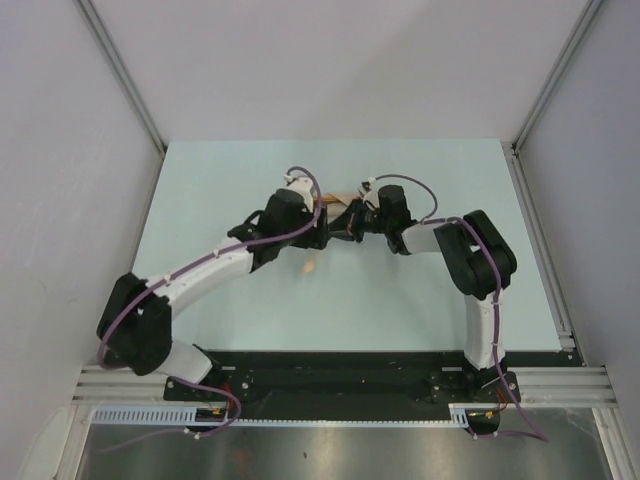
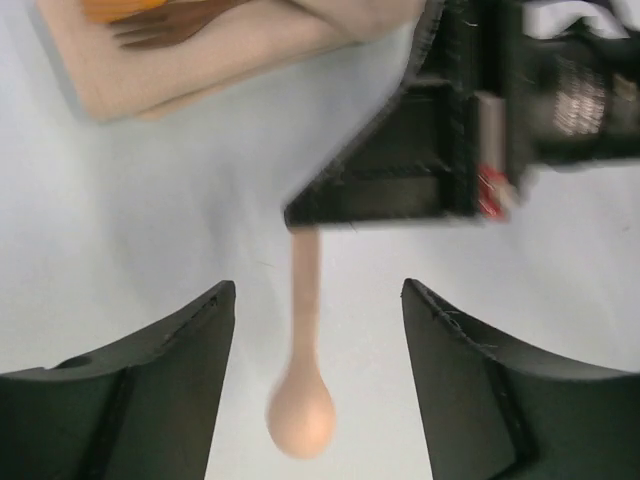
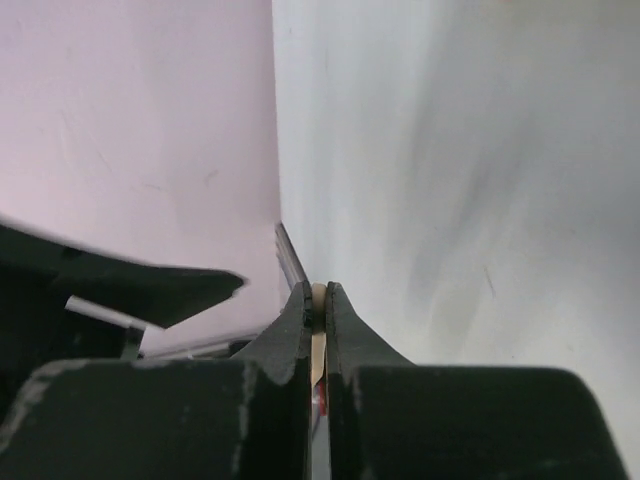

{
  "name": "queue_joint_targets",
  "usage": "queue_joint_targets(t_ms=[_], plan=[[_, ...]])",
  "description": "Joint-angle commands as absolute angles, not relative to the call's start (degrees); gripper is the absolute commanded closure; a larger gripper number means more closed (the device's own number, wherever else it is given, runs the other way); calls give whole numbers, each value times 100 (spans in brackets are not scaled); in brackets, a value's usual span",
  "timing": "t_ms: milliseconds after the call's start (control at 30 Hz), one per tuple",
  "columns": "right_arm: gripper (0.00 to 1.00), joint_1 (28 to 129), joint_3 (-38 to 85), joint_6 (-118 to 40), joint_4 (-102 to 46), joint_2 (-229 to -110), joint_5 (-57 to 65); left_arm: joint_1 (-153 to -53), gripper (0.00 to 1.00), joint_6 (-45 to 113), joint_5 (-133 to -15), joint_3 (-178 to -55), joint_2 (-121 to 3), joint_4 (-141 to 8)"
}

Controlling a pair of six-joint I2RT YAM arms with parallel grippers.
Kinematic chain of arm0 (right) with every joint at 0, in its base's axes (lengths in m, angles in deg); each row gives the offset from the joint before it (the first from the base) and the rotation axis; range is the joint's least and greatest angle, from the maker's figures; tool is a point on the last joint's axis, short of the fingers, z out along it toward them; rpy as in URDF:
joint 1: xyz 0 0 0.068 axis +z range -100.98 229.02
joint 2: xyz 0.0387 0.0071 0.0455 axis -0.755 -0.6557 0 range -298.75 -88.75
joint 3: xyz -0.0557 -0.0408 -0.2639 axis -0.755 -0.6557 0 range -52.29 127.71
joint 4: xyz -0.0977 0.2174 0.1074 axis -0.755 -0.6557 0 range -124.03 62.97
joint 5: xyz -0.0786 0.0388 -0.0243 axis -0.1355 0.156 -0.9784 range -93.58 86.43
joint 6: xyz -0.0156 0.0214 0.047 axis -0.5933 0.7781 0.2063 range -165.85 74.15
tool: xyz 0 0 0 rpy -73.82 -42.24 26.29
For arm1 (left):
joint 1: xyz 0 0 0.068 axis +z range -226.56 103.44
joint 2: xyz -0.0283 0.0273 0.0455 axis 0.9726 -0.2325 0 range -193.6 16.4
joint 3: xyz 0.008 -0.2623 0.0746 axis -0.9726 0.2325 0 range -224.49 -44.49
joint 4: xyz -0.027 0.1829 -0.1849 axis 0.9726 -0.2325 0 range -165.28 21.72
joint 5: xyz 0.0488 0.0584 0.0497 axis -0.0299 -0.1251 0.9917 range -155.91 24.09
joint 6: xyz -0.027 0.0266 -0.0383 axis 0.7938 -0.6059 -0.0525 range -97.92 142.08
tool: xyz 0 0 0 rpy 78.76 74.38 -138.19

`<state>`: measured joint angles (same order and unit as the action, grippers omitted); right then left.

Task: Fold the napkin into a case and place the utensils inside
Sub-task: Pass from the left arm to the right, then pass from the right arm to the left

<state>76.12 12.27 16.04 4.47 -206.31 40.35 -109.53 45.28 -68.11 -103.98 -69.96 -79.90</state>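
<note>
A pale tan wooden spoon hangs bowl-down between my left gripper's open fingers, touching neither. Its handle runs up into my right gripper, which is shut on it; the right wrist view shows the thin pale handle edge-on between the closed jaws. The folded beige napkin lies at the upper left, with a dark brown utensil and an orange piece on it. In the top view both grippers meet mid-table, the spoon bowl showing below them.
The pale blue table is ringed by white walls with metal rails. The arms cover most of the napkin in the top view. The black base rail runs along the near edge.
</note>
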Motion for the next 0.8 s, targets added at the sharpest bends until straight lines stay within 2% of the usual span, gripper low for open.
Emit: queue_joint_targets(t_ms=[0,100,167,433,567,700,733,767], plan=[[100,7197,784,2946,1945,-20416,3809,-12294,26,3370,-3903,-9927,-6008,-7629],[100,6995,660,3202,2077,-20328,3861,-13235,25,2518,-2763,-9540,-5814,-7243],[100,6898,608,3324,2130,-20319,4063,-13543,28,2000,-2575,-9450,-5865,-7145],[100,6748,353,3193,1858,-19889,4125,-14036,32,313,-1529,-9643,-6857,-6855],[100,6757,282,3272,1911,-19792,4107,-14124,36,-304,-1327,-9775,-7244,-6109],[100,6757,186,3264,1920,-19686,4099,-14125,51,-797,-1019,-9863,-7535,-5607],[100,6757,159,3307,1937,-19677,4116,-14125,60,-945,-984,-9863,-7562,-5511],[100,6774,133,3334,1981,-19660,4125,-14116,64,-1034,-923,-9855,-7579,-5301]])
